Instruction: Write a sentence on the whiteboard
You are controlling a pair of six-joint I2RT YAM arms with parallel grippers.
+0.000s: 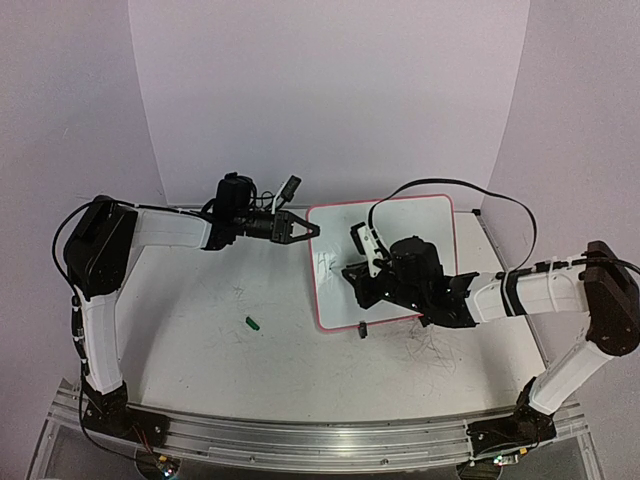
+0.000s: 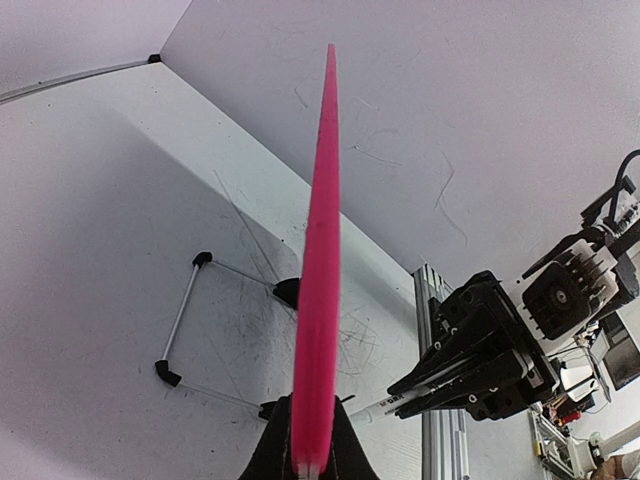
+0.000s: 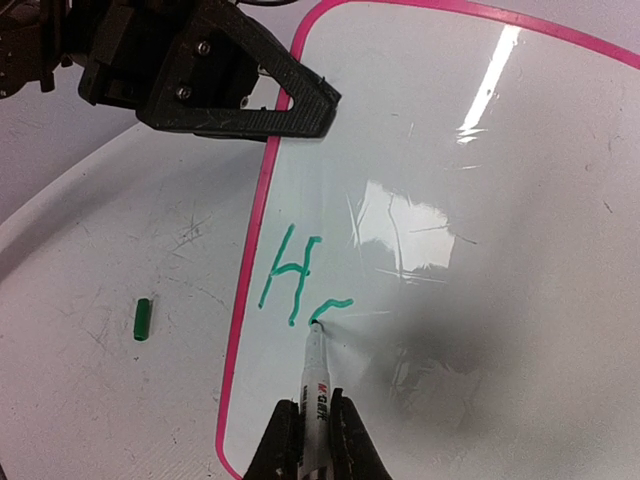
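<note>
Sentence only begun, whiteboard edges cropped, marker half hidden

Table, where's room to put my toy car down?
Bare table lies between the left arm, the green cap and the front rail. It's crowded around the whiteboard, where both arms meet and the marker writes.

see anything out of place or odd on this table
A small green marker cap lies loose on the scuffed white tabletop, left of the pink-rimmed white whiteboard. The tabletop also bears grey scribbles beside the board's near edge.
</note>
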